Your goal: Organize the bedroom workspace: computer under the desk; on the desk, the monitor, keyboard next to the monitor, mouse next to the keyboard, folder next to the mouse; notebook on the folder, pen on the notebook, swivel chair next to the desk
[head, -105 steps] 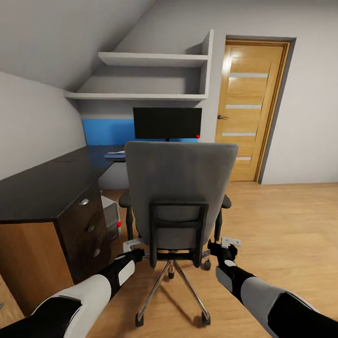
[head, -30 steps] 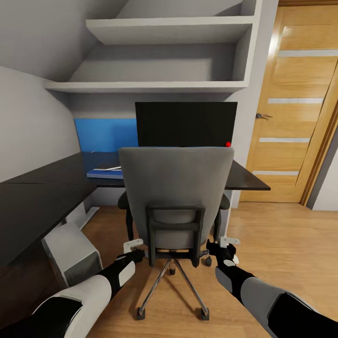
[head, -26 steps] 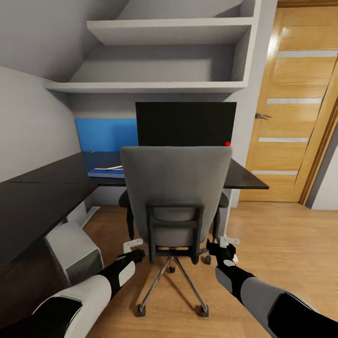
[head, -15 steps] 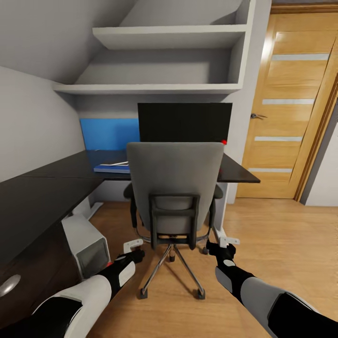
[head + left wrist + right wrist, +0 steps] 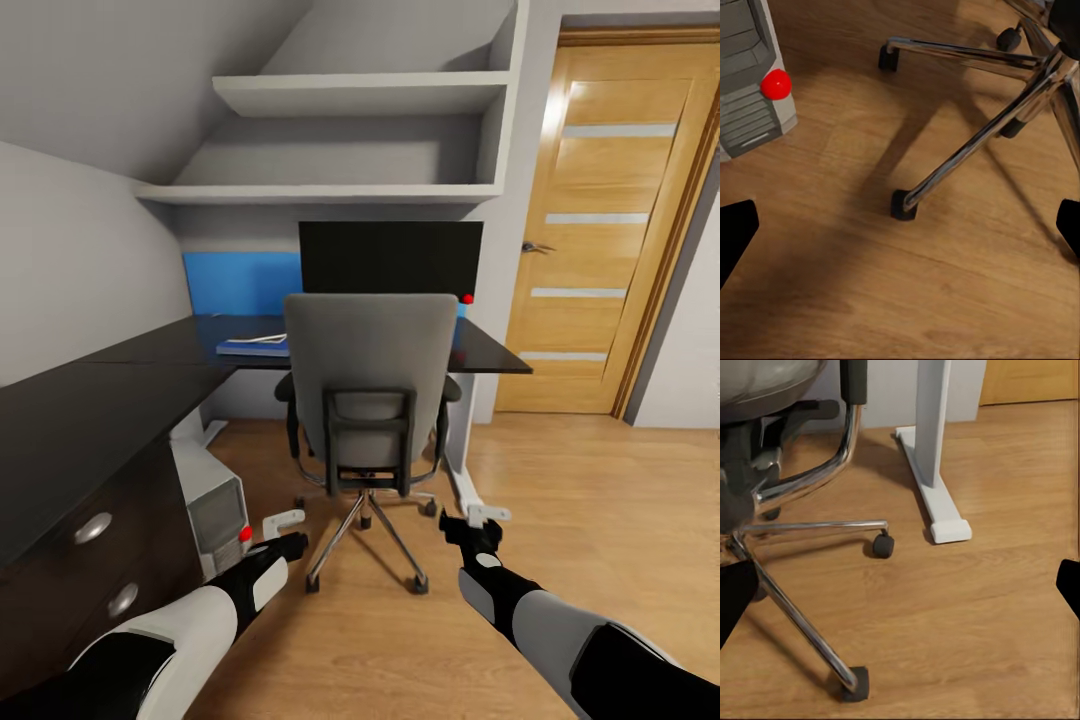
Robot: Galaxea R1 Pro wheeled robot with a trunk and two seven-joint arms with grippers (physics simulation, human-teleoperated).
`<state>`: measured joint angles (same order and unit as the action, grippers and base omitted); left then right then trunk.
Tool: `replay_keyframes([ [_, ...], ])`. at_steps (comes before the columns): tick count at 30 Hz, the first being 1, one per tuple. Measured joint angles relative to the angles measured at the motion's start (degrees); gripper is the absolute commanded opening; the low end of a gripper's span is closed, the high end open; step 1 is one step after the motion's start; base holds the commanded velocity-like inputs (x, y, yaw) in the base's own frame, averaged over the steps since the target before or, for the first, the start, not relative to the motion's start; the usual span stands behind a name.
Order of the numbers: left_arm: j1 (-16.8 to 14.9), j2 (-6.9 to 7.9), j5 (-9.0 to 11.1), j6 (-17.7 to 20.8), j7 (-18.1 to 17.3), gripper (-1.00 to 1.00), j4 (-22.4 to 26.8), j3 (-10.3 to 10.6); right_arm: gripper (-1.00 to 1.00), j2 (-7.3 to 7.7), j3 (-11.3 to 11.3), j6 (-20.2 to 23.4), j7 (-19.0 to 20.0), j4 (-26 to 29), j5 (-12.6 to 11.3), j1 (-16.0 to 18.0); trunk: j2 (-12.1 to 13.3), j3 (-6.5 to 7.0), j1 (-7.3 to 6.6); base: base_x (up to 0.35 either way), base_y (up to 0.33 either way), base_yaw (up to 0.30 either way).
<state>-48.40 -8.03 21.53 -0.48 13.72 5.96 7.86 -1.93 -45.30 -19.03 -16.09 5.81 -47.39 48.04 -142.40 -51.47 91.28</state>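
Left gripper (image 5: 283, 528) and right gripper (image 5: 478, 522) hang low over the wooden floor (image 5: 600, 500), both with jaws spread and empty. Computer (image 5: 215, 505) stands on the floor under the desk (image 5: 90, 395), just left of the left gripper, red light facing out. Swivel chair (image 5: 368, 385) sits beyond and between the two grippers, apart from both, backrest toward the camera, drawn up to the desk. Farther: blue folder (image 5: 252, 346) flat on the desktop left of the chair; monitor (image 5: 390, 257) upright behind the backrest.
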Motion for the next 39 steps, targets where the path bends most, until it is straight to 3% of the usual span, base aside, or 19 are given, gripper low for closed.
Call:
replay_keyframes([
  [20, 0.0, 0.09, 0.0, 0.1, 0.0, 1.0, 0.0, 0.0, 1.0, 0.0, 0.1, 0.0, 0.0, 0.0, 0.0, 0.0, 0.0, 0.0, 0.0, -0.335, 0.0, 0.0],
  [30, 0.0, 0.26, 0.1, 0.2, -0.2, 1.0, 0.0, -0.1, 1.0, -0.06, 0.0, 0.0, 0.0, 0.0, 0.1, 0.0, 4.0, 1.79, -2.19, -0.335, 0.0, 0.0],
  [39, 0.0, 0.47, 0.2, 0.0, 0.2, 1.0, 0.0, -0.1, 1.0, -0.09, 0.0, 0.0, 0.0, 0.0, 2.8, 0.0, 7.6, 3.41, -4.2, -0.14, 0.0, 0.0],
])
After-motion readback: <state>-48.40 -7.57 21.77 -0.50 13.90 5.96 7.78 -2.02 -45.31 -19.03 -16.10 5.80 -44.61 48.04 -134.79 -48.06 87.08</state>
